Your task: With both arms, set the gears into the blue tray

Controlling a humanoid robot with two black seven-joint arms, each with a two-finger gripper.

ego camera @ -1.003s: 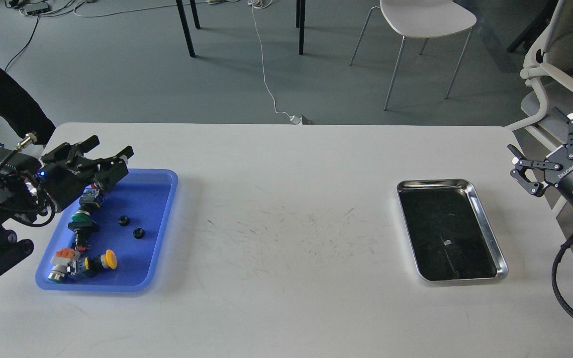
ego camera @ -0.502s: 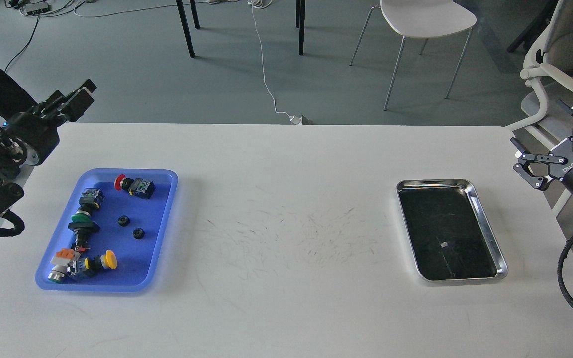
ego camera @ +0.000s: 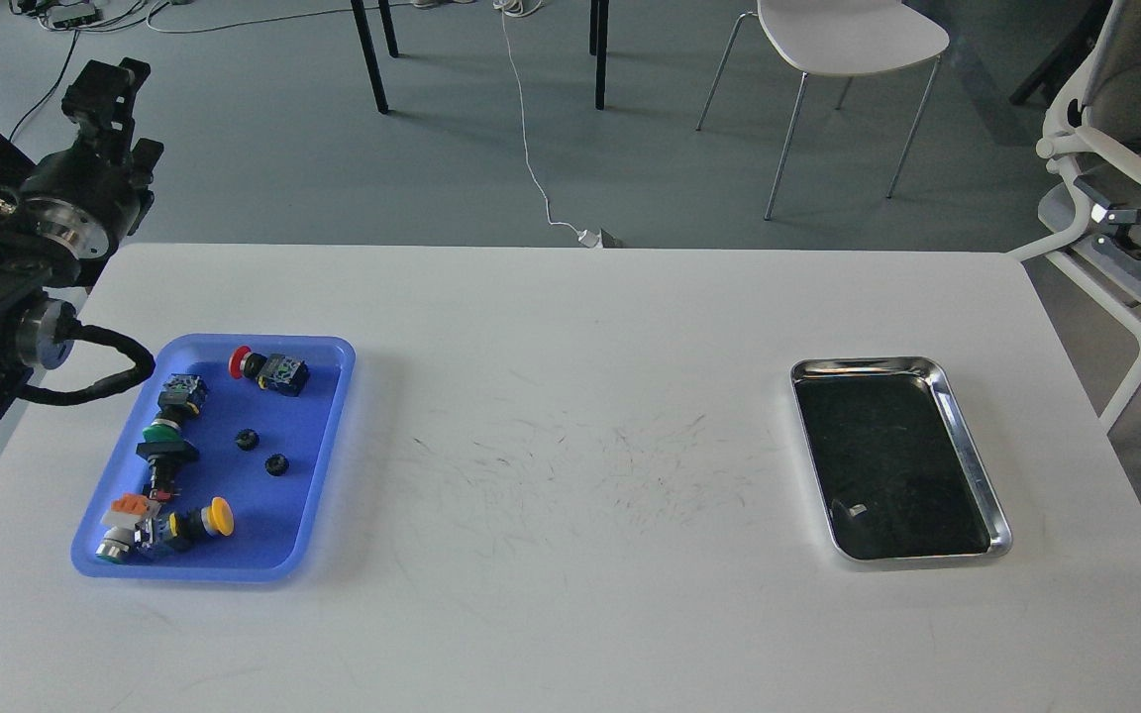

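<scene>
The blue tray (ego camera: 305, 465) lies at the table's left. Two small black gears (ego camera: 248, 439) (ego camera: 276, 463) rest on its floor near the middle, apart from each other. My left gripper (ego camera: 107, 87) is raised high beyond the table's far left corner, well away from the tray. It looks dark and side-on, and its fingers are open. My right gripper (ego camera: 1137, 241) hangs off the table's far right side, partly cut by the frame edge. It is open with nothing between its fingers.
Several push-button switches share the blue tray: a red-capped one (ego camera: 268, 369), a green one (ego camera: 162, 432), a yellow one (ego camera: 206, 517). A steel tray (ego camera: 973, 458) with a dark bottom sits at the right. Chairs stand beyond the table.
My left arm rose from over the blue tray to the far left corner, leaving a red-capped switch in the tray. My right gripper drew back up and right, towards the frame edge.
</scene>
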